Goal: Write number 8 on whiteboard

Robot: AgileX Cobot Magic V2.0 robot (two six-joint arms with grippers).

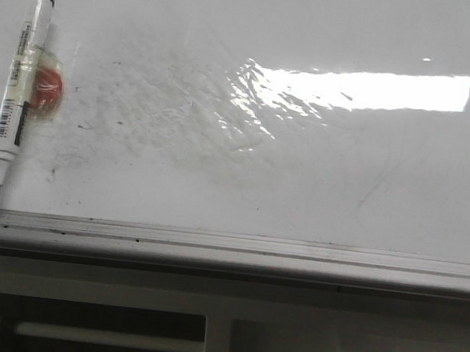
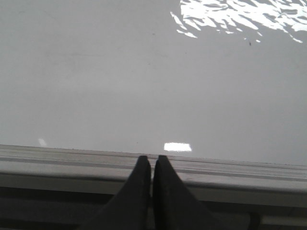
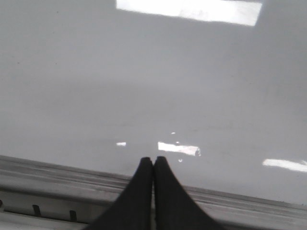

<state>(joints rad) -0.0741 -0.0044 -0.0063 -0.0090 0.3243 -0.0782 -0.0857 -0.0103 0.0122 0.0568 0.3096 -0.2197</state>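
Front view alone shows a marker (image 1: 17, 90): white barrel, black cap end far from the camera, uncapped dark tip pointing at the near rail, lying at the far left of the whiteboard (image 1: 318, 185). Tape wraps its middle, and a red round piece (image 1: 45, 91) sits just beside it, touching on the right. Neither wrist view shows the marker.

Whiteboard fills most of every view: glossy white, flat, faint grey smudges and specks left of centre, a wrinkled shiny patch (image 1: 251, 102) near centre catching a bright strip of glare. Grey metal rail (image 1: 228, 244) runs along the near edge; a beige slotted panel (image 1: 219, 326) lies below it.

No drawn 8 can be made out on the board in any view; only smudges.

Left wrist view: left gripper (image 2: 152, 160), dark fingers (image 2: 139, 187) pressed together, nothing between them, tips over the rail. The wrinkled glare shows only here among wrist views.

Right wrist view: right gripper (image 3: 153, 162), fingers (image 3: 165, 191) likewise clenched and empty, tips at the board's near edge above the rail. Smooth board, plain glare.
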